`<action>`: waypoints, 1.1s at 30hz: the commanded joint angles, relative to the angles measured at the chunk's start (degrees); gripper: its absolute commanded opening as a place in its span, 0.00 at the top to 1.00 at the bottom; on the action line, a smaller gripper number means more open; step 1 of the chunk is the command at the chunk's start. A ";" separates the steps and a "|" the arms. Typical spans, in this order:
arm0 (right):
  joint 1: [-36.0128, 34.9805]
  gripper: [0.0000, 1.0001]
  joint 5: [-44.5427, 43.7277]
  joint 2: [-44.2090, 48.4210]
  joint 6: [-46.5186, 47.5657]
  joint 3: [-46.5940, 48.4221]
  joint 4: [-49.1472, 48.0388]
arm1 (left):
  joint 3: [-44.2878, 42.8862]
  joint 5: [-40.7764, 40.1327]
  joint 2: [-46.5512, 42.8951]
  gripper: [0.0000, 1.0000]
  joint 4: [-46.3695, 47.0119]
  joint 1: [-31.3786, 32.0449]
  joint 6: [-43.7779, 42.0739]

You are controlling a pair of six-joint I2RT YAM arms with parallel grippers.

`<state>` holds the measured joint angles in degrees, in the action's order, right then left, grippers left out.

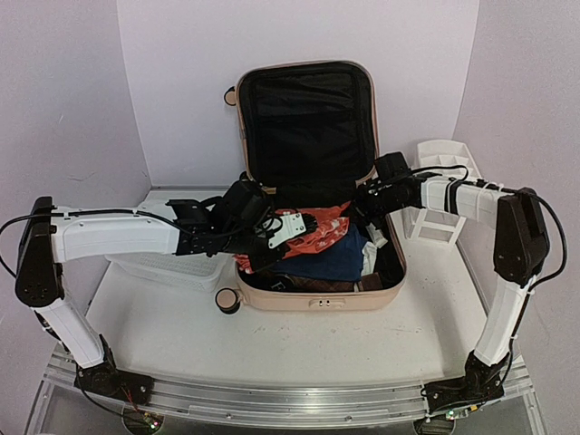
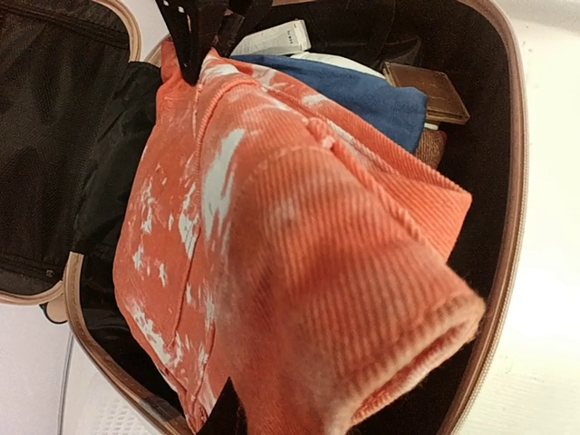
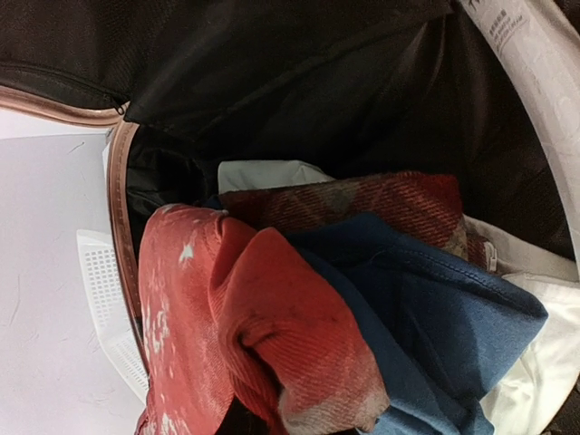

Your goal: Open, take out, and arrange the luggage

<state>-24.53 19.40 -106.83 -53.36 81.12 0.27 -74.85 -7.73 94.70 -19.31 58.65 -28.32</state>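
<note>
Top external shows white table, lilac walls; left gripper pinches orange garment; right gripper state unclear.

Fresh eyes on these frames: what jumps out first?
The open peach-pink luggage at mid-table, its lid upright against the back wall with black lining showing. Inside, an orange garment blotched with white lies on top toward the left, pinched by the left gripper, with a blue garment next to it. The right gripper hangs over the case's back right corner.
</note>
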 commanded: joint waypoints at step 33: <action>-0.68 1.00 0.26 5.69 5.40 11.36 -0.56 | -8.74 -9.23 -10.95 1.00 -1.25 -3.33 -11.68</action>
<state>-25.91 16.08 -104.77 -45.19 88.92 7.70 -78.35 -13.08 91.59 -23.05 57.69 -37.56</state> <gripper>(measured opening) 0.060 0.129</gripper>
